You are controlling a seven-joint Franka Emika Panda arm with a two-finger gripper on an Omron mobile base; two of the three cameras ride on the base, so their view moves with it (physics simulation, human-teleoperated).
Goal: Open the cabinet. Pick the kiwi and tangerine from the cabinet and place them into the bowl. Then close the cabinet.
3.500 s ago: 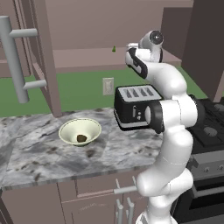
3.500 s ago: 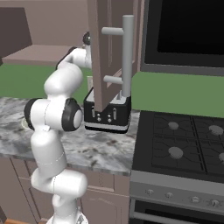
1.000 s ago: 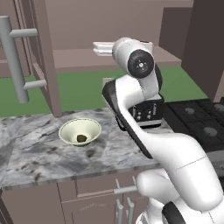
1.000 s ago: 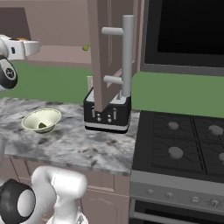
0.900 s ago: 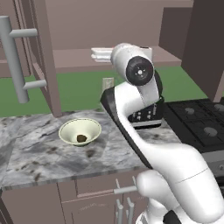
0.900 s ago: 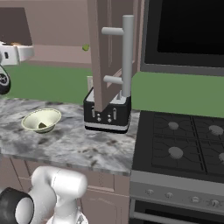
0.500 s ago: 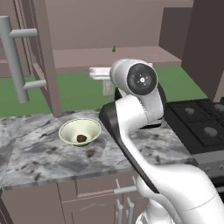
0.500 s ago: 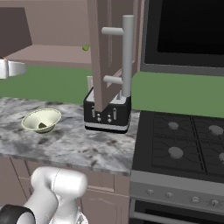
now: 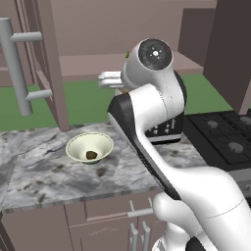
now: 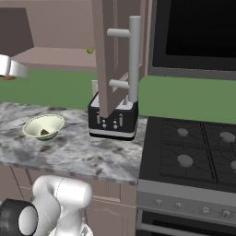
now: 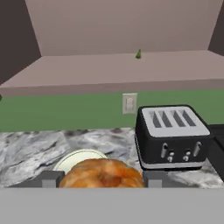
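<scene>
We see a grey marbled bench (image 9: 44,171) running along a green wall. On it, towards the left part and about midway between wall and front edge, stands a pale bowl (image 9: 89,147) with a dark brown kiwi (image 9: 91,155) inside. A black toaster (image 10: 113,120) stands at the bench's right end, close to the wall, just beside the stove (image 10: 193,156). Above, the open cabinet's shelf (image 11: 109,70) carries a tiny green object (image 11: 138,54) near its back wall.

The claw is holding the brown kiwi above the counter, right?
Not quite. The claw is holding the orange tangerine above the counter, as the hand view shows. The brown kiwi lies in the bowl.
</scene>
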